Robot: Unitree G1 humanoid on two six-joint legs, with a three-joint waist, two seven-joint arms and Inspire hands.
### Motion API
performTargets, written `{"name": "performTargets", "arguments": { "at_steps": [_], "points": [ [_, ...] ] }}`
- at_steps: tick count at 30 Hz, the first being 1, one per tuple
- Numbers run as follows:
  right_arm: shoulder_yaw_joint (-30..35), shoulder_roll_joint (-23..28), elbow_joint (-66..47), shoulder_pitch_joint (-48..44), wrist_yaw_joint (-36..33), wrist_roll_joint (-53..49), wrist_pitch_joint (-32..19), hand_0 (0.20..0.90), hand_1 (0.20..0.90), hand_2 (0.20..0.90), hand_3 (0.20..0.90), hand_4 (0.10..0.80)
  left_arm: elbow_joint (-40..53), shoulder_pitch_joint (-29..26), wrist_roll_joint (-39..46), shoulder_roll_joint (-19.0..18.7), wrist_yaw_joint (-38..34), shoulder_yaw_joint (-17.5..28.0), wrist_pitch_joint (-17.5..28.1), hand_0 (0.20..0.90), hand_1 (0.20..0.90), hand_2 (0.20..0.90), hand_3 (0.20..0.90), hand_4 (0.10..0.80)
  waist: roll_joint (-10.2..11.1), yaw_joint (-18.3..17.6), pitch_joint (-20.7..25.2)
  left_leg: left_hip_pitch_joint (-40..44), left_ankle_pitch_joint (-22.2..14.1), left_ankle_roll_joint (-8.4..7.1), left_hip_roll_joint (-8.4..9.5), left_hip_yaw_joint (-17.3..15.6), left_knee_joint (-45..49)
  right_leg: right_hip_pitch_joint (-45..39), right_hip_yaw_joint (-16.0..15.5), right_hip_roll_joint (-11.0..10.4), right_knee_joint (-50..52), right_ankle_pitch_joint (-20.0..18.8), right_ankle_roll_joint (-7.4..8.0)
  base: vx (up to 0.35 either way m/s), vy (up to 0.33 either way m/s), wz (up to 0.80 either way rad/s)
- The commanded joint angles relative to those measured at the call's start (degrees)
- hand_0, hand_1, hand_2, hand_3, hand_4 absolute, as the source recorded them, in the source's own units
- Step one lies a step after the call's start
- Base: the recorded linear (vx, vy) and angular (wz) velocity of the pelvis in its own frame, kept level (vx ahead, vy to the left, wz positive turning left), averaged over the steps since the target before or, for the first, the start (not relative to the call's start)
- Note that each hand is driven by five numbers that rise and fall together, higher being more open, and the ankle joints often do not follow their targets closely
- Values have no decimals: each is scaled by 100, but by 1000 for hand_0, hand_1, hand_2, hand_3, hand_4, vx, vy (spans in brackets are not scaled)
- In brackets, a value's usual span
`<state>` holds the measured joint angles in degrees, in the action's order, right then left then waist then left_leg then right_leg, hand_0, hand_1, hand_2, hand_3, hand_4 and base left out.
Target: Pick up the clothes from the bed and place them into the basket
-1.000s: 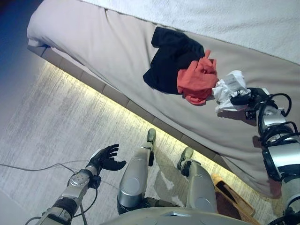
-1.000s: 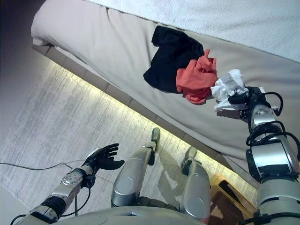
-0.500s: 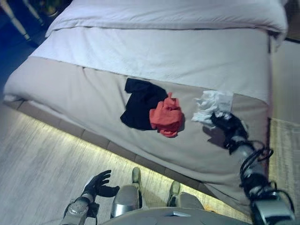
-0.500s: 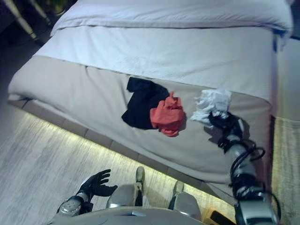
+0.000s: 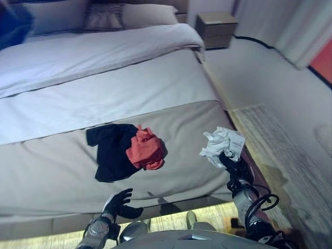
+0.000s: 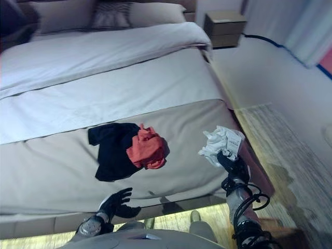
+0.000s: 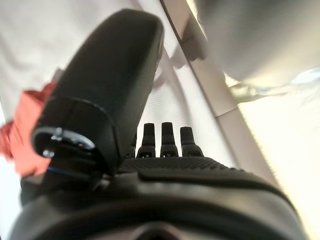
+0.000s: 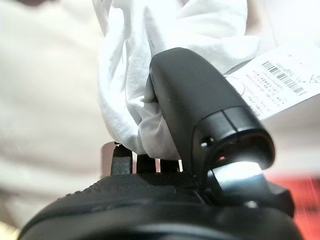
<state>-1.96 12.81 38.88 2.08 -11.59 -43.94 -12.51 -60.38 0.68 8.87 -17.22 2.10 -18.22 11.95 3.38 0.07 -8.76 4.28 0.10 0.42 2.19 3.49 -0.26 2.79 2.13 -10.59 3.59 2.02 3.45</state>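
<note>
Right hand point(image 6: 234, 167) fingers clamp white garment point(image 6: 220, 143) | left hand point(image 6: 117, 203) fingers spread | red garment point(image 6: 147, 148), black garment point(image 6: 110, 148) on bed point(image 6: 104, 93)

You get soft, dim room light on the bed point(image 5: 78, 171); a warm strip glows under its frame. Both wrist views blur close up, with glare on the floor point(image 7: 280, 135).

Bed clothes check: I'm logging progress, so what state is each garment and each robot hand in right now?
White garment: crumpled, tag showing, gripped at the bed's corner.
Red garment: bunched, lying on the black one.
Black garment: spread on the bed, untouched.
Right robot hand: shut on the white garment.
Left robot hand: open, holds nothing.
</note>
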Motion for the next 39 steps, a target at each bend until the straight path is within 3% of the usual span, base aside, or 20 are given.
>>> {"name": "performTargets", "arguments": {
  "at_steps": [1,4,5,6,7,8,9,11,14,18,19,23,33,39],
  "points": [
    [309,328,-480,-109,-95,-206,-354,300,300,300,200,100,123,139,140,-137,-131,183,-120,900,900,900,900,800,-191,-15,-63,58,-659,57,-10,-96,284,504,-925,-463,577,-1286,720,-325,309,-115],
    [297,299,111,-197,-168,-53,-305,300,300,300,200,100,-188,205,60,-206,-102,392,21,900,900,900,900,800,-467,256,95,-217,-304,209,-77,-610,95,236,-1487,-94,1546,-524,359,-393,219,-120],
    [272,272,367,-265,-233,-42,-305,300,300,300,200,100,-320,196,190,-200,-150,405,53,900,900,900,900,800,-492,375,177,-302,-270,261,-68,-776,60,92,-1724,-87,1630,-429,303,-219,66,-99],
    [273,266,426,-284,-205,-26,-311,300,300,300,200,100,-348,191,226,-195,-162,418,58,900,900,900,900,800,-492,411,187,-304,-273,268,-69,-824,46,63,-1774,-109,1659,-405,301,-218,22,-113],
    [269,208,779,-390,-176,-2,-327,300,300,300,200,100,-472,171,367,-162,-233,524,39,900,900,900,900,800,-496,588,279,-380,-243,295,-88,-1066,-26,-190,-2148,-230,1647,-354,293,-146,-14,-126],
    [268,182,891,-433,-222,8,-310,300,300,300,200,100,-498,161,374,-154,-240,558,27,900,900,900,900,800,-482,657,300,-394,-237,297,-87,-1144,-47,-280,-2233,-267,1601,-345,304,-235,-83,-151],
    [287,86,1179,-525,-274,79,-319,300,300,300,200,100,-583,135,419,-124,-254,619,43,900,900,900,900,800,-403,832,349,-469,-172,264,-93,-1391,-82,-646,-2553,-281,1278,-230,361,-224,-164,-126],
    [266,-32,1470,-661,-327,162,-147,300,300,300,200,100,-675,92,295,-70,-265,702,65,900,900,900,900,800,-273,1041,382,-606,-88,133,-179,-1722,-37,-1113,-2878,-90,437,7,344,-230,-221,-117],
    [100,-40,1905,-762,-287,202,76,300,300,300,200,100,-695,78,158,26,-277,768,222,900,900,900,900,800,-154,1022,388,-822,-34,-56,-377,-1760,296,-1145,-2572,144,-437,-36,270,-165,-189,-113],
    [-7,-6,2226,-843,-262,86,152,300,300,300,200,100,-669,42,370,150,-288,774,494,900,900,900,900,800,-59,1085,345,-836,-105,-129,-349,-996,460,-1043,-2122,248,-531,-116,173,-62,-83,-91],
    [-7,-13,2459,-872,-252,66,66,300,300,300,200,100,-524,12,347,229,-246,718,650,900,900,900,900,800,-57,1126,363,-729,-48,-149,-329,-614,327,-961,-1924,312,-523,-158,140,-113,-99,-74],
    [161,-46,2829,-909,-284,-497,-48,300,300,300,200,100,-492,-106,128,333,-236,434,715,900,900,900,900,800,-130,1058,386,-645,53,-241,-472,-718,167,-977,-2020,344,-548,-145,120,-67,-26,-38],
    [593,79,3171,-826,-299,-905,30,300,300,300,200,100,-839,-148,-124,125,-156,406,607,900,900,900,900,800,-390,898,484,-294,148,-281,-396,-648,-177,-1047,-2057,301,-509,-163,162,-16,58,0],
    [612,163,3147,-806,-149,-753,82,300,300,300,200,100,-886,-86,-187,55,-237,433,546,900,900,900,900,800,-402,901,496,-226,161,-281,-358,-627,-271,-1070,-2062,301,-617,-219,185,-8,-12,2]
  ]
}}
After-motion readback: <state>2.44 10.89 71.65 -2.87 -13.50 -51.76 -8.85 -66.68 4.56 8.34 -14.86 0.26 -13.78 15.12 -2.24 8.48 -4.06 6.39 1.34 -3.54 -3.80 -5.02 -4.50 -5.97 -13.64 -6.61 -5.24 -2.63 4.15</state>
